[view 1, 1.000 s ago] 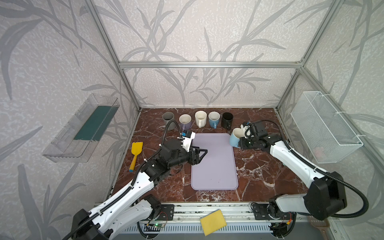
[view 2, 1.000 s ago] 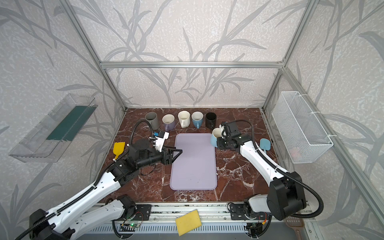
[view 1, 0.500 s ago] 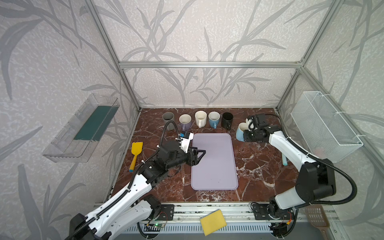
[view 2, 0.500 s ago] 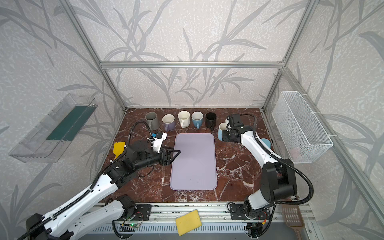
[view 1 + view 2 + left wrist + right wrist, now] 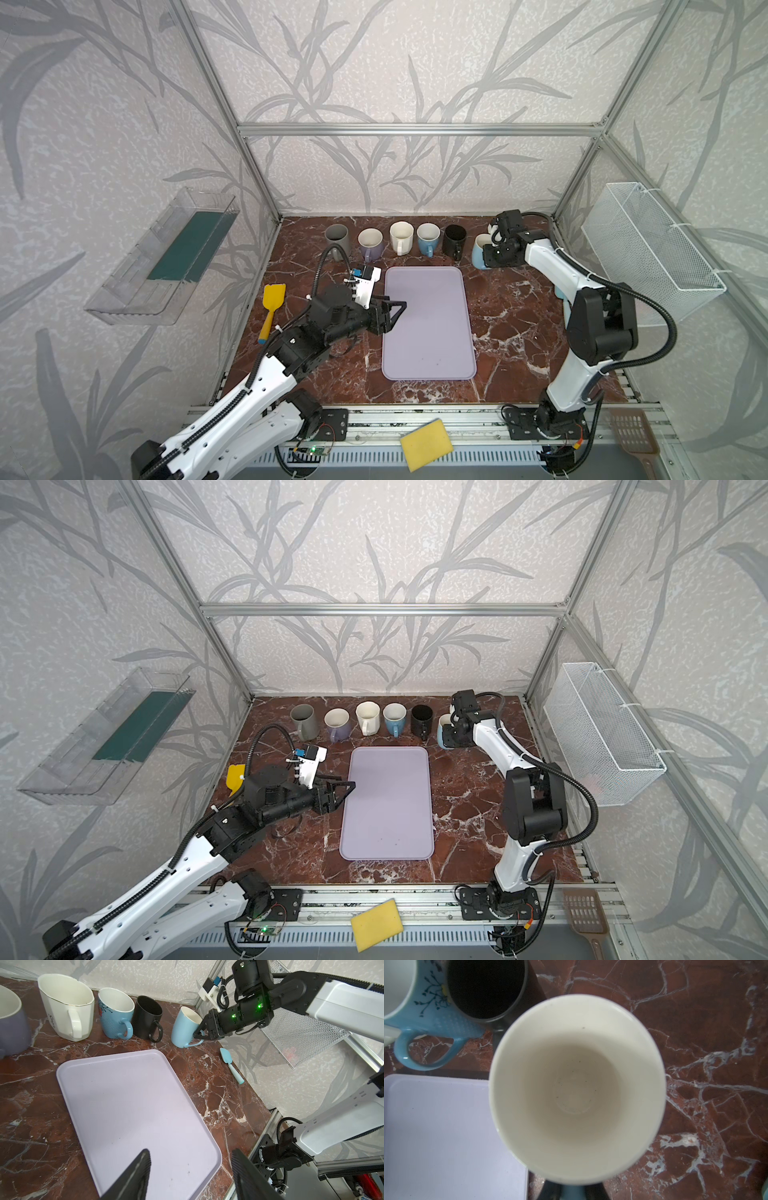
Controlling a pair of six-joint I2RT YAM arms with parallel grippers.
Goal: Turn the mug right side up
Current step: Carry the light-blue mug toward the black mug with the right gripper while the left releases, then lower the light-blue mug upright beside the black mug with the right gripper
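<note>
Light-blue mug (image 5: 480, 258), cream inside; black mug (image 5: 454, 243) at its 9 o'clock; blue mug (image 5: 114, 1016), dark floral sprig; lavender tray (image 5: 428, 324); red-brown marble tabletop (image 5: 515, 316), white veins.

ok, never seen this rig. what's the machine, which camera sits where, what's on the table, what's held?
Two robot arms, each ending in a two-finger gripper. The two wide pictures come from one camera pair overhead; the close ones from a camera on each wrist. On the marble table lie a lilac tray, a row of five mugs, a yellow spatula and a small blue spatula. The right gripper is shut on the handle of a light blue mug, mouth up at the row's end; its wrist camera looks straight into it. The left gripper is open, holding nothing, over the tray's edge.
</note>
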